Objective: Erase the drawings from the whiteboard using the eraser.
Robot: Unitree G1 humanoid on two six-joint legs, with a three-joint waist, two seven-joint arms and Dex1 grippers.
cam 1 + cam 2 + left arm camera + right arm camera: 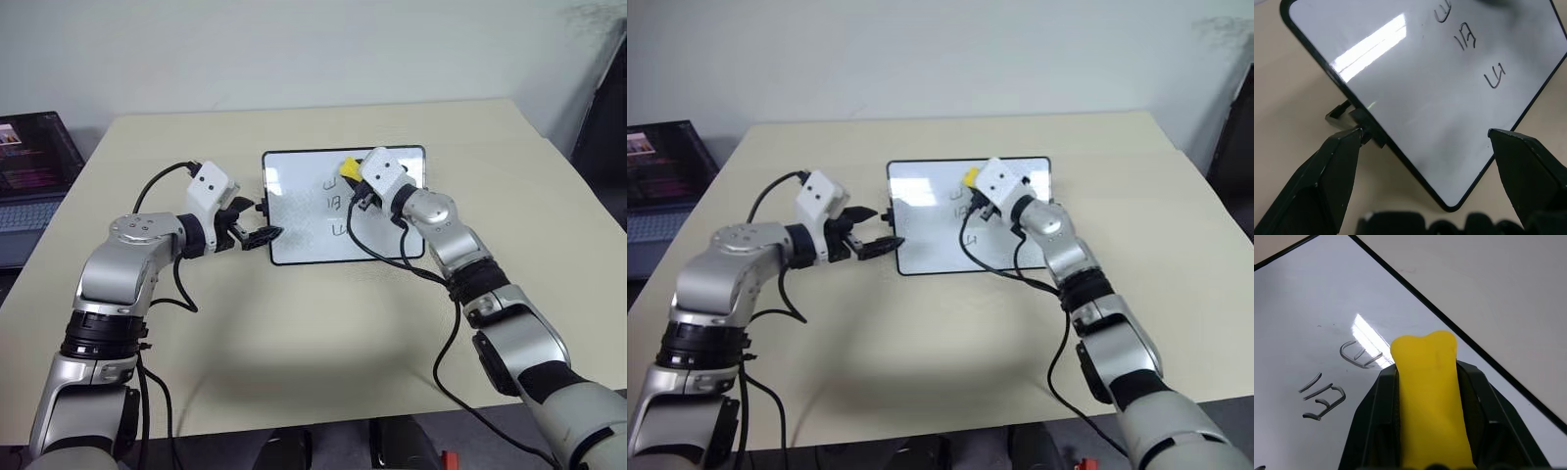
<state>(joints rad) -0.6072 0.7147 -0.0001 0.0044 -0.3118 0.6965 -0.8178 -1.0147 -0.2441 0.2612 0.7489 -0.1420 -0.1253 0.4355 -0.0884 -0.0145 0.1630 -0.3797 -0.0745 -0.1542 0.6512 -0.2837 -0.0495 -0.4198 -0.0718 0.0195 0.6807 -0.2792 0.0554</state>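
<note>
The whiteboard [299, 196] lies flat at the table's middle, with three small dark drawings [332, 204] in a column near its centre. My right gripper [353, 184] is shut on the yellow eraser [347, 166], which sticks out past the fingers over the board's far right part, beside the top drawing [1359, 353]. Whether the eraser touches the board I cannot tell. My left gripper [257, 225] is open at the board's left edge. Its two fingers straddle the near left corner [1449, 203], one beside the black side knob [1342, 115].
An open laptop [29, 176] sits at the table's far left edge. The tan table [294, 333] has bare room in front of the board and to its right. My right arm's black cable [377, 250] crosses the board's near right part.
</note>
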